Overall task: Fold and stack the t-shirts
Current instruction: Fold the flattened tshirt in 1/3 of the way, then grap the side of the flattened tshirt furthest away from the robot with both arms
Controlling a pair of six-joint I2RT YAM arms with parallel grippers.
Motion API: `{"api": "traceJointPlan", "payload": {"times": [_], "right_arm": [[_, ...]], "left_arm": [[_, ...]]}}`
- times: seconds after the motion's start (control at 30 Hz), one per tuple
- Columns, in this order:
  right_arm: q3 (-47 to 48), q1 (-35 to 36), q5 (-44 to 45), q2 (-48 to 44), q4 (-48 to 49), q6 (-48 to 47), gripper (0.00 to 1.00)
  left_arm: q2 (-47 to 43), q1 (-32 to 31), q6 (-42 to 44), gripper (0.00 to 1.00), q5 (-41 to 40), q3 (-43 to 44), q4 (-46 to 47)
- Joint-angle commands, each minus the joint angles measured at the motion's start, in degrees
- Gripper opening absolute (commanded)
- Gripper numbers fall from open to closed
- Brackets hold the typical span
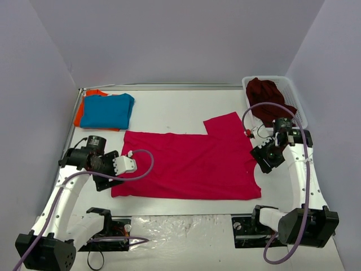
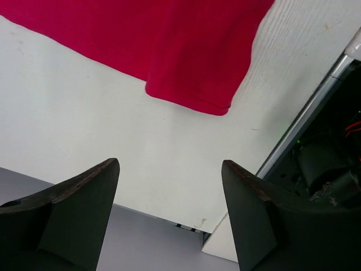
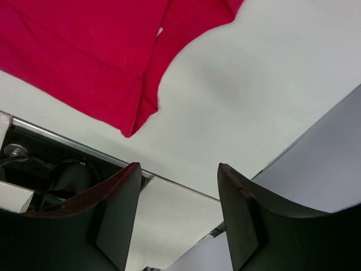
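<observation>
The crimson-pink t-shirt [image 1: 192, 164] lies spread flat across the middle of the table, with one sleeve sticking out at the back right. My left gripper [image 1: 130, 162] hovers at its left edge, open and empty. In the left wrist view the shirt's corner [image 2: 180, 62] lies a little beyond that gripper [image 2: 170, 164]. My right gripper [image 1: 258, 152] stands at the shirt's right edge, open and holding nothing. Its wrist view shows the shirt's hem [image 3: 84, 56] ahead of the gripper [image 3: 179, 166]. A folded blue t-shirt [image 1: 107, 110] rests on an orange one [image 1: 80, 117] at the back left. The dark maroon t-shirt [image 1: 266, 93] sits bunched in the basket.
The white mesh basket [image 1: 297, 104] stands at the back right corner, close behind my right arm. Grey walls close in the white table [image 1: 169, 113] on three sides. Both arm bases and cables sit along the near edge.
</observation>
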Motion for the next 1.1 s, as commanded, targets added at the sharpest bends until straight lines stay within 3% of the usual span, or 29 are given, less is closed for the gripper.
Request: {"api": "traceJointPlan", "payload": {"times": [0.0, 0.2, 0.37, 0.53, 0.67, 0.77, 0.9, 1.07], "right_arm": [[6.28, -0.42, -0.76, 2.77, -2.48, -0.75, 0.52], [14.89, -0.42, -8.3, 13.12, 2.17, 0.91, 0.5], [22.1, -0.42, -15.7, 23.59, 4.2, 3.29, 0.44], [29.04, -0.16, -19.3, 33.35, 3.94, 4.17, 0.4], [29.5, 0.37, -20.45, 36.43, 3.94, 3.91, 0.4], [28.79, 0.63, -21.59, 37.84, 4.12, 3.56, 0.4], [28.09, 1.07, -22.74, 39.07, 4.73, 4.26, 0.38], [27.56, 1.34, -22.74, 39.69, 5.87, 5.4, 0.37]], "left_arm": [[3.86, 0.63, -0.34, 0.72, 0.05, 4.32, 1.85], [20.44, 1.94, -9.92, 0.75, 6.19, 12.06, 9.77], [33.22, 2.3, -11.86, 0.76, 16.39, 21.72, 11.45], [43.95, 2.21, -8.1, 0.77, 17.46, 29.28, 11.45], [49.92, 2.21, -1.59, 0.78, 12.98, 35.0, 10.31], [56.94, 2.91, 2.63, 0.78, 10.69, 41.58, 7.24], [65.56, 5.19, 5.89, 0.73, 15.76, 56.22, -2.84], [75.05, 7.57, 2.82, 0.67, 22.98, 68.83, -13.84]]}}
